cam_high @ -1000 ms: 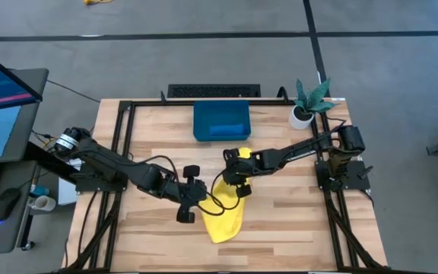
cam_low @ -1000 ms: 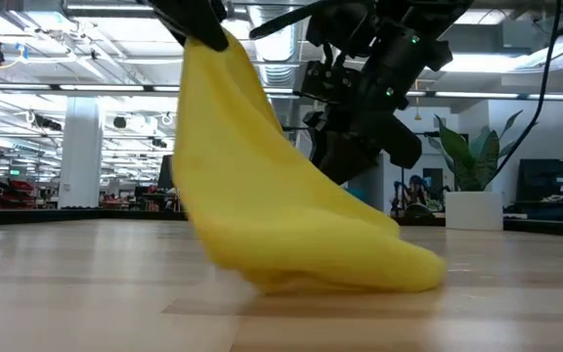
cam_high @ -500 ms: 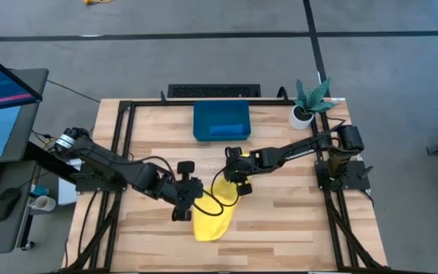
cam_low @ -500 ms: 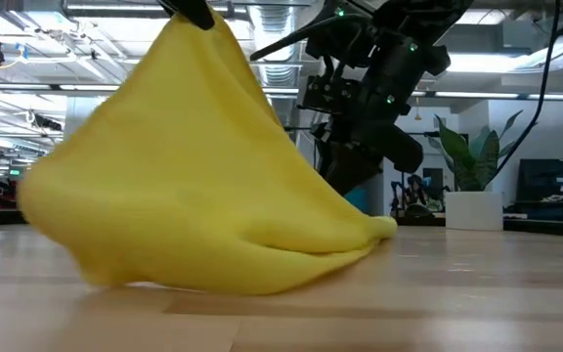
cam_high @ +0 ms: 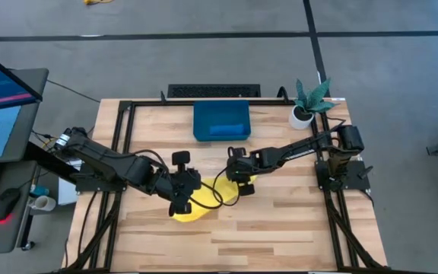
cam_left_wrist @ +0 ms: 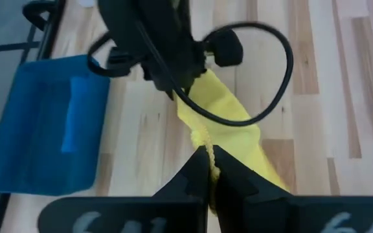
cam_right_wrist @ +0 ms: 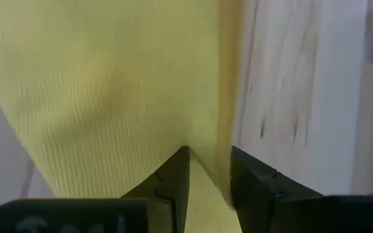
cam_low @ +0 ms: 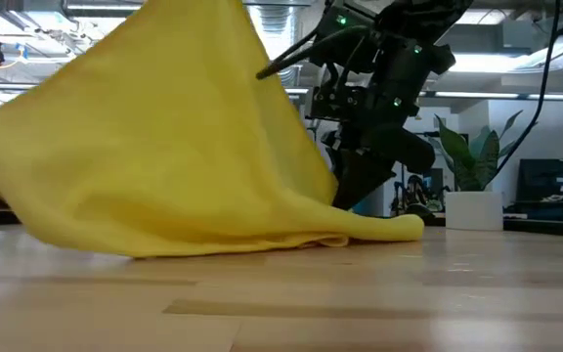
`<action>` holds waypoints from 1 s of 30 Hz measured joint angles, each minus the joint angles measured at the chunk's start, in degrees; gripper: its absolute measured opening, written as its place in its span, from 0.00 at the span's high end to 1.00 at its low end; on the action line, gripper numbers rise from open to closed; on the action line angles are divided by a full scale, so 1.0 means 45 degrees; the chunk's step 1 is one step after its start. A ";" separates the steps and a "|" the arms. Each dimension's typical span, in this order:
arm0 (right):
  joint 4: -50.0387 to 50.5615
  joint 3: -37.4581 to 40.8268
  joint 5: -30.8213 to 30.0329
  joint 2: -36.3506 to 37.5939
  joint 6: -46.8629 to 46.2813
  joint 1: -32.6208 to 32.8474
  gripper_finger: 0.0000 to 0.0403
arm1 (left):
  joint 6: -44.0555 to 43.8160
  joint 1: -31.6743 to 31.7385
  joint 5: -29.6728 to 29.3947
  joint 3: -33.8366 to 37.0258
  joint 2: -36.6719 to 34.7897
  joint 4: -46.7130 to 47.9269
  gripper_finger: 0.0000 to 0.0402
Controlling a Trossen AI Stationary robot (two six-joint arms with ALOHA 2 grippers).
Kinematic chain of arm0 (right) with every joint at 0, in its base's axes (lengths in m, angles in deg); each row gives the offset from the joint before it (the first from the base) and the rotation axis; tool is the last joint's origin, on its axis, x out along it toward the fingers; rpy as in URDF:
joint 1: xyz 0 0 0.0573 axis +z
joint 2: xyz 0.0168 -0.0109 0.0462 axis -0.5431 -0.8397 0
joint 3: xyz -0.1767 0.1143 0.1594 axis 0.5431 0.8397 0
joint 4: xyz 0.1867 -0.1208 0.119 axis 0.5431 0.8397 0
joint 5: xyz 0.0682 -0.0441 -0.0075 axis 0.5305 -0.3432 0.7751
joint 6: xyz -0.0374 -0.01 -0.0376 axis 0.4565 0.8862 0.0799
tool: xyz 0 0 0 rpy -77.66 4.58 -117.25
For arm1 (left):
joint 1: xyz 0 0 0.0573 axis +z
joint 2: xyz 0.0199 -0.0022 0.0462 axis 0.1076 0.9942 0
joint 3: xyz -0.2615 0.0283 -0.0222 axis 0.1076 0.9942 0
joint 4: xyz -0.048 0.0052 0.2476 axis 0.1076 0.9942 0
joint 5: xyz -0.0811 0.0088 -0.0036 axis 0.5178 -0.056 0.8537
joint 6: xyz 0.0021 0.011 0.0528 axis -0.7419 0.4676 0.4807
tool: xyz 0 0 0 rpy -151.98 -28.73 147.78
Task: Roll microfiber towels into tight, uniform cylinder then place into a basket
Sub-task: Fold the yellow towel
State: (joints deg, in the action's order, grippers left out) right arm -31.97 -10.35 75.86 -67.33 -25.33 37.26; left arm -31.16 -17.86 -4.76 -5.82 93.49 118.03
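my left gripper [cam_left_wrist: 209,169] is pinched fully together on a bunched corner of the bright yellow microfiber towel [cam_high: 196,205], holding that corner up above the pale wooden table [cam_high: 280,228]. in the left wrist view the cloth edge sits right between my two dark fingers [cam_left_wrist: 196,176], with the rest of the cloth running away from them toward my other arm.

my right gripper [cam_right_wrist: 209,171] is near the middle of the table, its fingers partly apart with a fold of the same yellow cloth lying loosely between them; the ribbed weave fills most of that wrist view and the wood shows beside it. from above, the towel lies stretched between my two grippers, part of it spread on the table under my left wrist.

from table height the towel [cam_low: 154,156] rises like a tent, its lower edge resting on the wood and one tip reaching under my right arm.

the shallow rectangular dark-blue plastic tray [cam_high: 221,122] sits at the far side of the table, well apart from the yellow cloth, with a medium blue folded cloth [cam_high: 228,130] lying inside it. a small white pot with a green plant [cam_high: 304,113] stands near the far right corner.
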 joint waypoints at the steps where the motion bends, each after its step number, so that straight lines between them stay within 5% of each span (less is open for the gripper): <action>1: 0.0124 0.0000 0.0000 0.0000 -0.0072 0.0009 0.70 | 0.0000 0.0000 -0.0044 -0.0103 0.0000 0.0068 1.00; 30: 0.3595 0.0000 0.0237 0.0000 -0.2582 0.0694 0.70 | -0.0996 0.0004 -0.0577 -0.1314 0.0000 0.2943 1.00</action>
State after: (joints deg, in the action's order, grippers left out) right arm -15.79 -10.35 76.93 -67.33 -36.95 40.38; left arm -35.64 -17.84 -7.35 -11.73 93.49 131.28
